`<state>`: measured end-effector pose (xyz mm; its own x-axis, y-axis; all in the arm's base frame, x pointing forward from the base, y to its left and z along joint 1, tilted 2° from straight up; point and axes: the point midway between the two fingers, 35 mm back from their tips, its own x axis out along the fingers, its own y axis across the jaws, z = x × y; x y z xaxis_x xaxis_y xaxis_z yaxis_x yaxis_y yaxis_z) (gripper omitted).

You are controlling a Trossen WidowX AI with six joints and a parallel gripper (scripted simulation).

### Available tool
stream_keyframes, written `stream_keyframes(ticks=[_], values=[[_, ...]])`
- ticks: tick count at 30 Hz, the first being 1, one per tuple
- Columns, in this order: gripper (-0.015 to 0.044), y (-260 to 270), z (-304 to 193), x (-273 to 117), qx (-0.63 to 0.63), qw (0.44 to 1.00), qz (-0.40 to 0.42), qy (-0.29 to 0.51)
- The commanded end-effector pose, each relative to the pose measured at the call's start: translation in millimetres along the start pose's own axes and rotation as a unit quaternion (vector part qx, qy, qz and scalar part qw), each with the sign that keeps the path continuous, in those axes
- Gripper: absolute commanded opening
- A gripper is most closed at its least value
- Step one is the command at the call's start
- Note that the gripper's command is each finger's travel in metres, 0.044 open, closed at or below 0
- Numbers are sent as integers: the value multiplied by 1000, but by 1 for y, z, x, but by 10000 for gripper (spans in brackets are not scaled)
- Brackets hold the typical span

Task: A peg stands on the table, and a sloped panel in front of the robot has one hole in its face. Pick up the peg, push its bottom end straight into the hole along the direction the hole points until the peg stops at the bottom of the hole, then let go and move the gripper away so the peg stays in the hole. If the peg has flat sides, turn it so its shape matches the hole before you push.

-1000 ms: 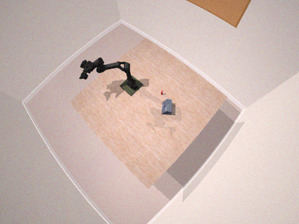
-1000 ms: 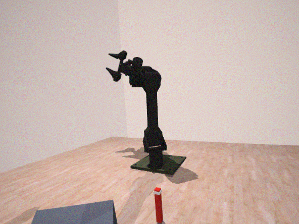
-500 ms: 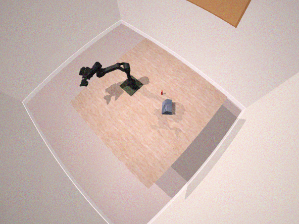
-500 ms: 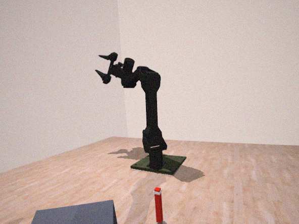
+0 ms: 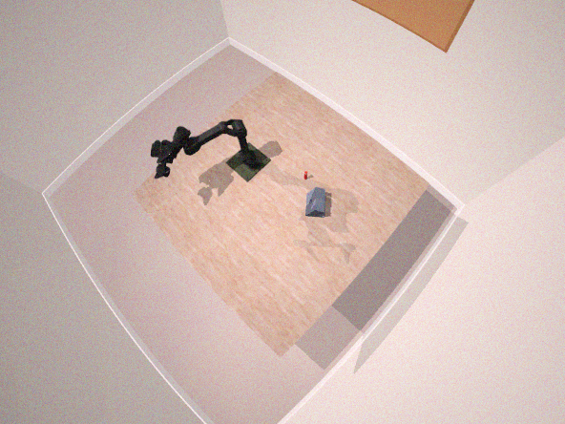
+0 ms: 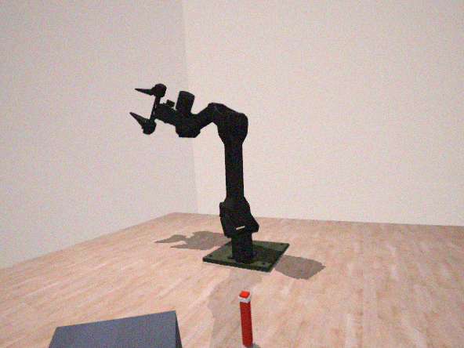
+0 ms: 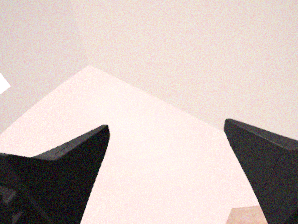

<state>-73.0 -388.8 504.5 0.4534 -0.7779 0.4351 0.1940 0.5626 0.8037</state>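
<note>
A slim red peg (image 5: pixel 305 176) (image 6: pixel 245 322) with flat sides and a white band near its top stands upright on the table (image 5: pixel 258 248) (image 6: pixel 372 290). The blue-grey block with the sloped panel (image 5: pixel 317 204) (image 6: pixel 117 332) sits close to the peg. A small dark mark on its sloped face in the top view may be the hole; the exterior view does not show the hole. My gripper (image 6: pixel 133 101) (image 7: pixel 167 127) is open and empty, raised high and far from both, on the other side of the arm's base. Neither peg nor panel shows in the wrist view.
The arm's base stands on a dark green plate (image 5: pixel 237 163) (image 6: pixel 219 260), with the peg and block beyond it from the gripper. Pale walls surround the table. An orange-brown panel (image 5: pixel 429 24) shows at the top of the top view.
</note>
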Motion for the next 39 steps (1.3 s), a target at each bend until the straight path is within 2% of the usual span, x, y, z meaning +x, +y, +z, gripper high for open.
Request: stream_keyframes(ticks=[1, 20, 39], values=[[440, -8, -13, 12, 16, 1000, -5, 9], [440, -33, -85, 62, 81, 994, -34, 64], [440, -52, -177, 96, 120, 980, -80, 138]])
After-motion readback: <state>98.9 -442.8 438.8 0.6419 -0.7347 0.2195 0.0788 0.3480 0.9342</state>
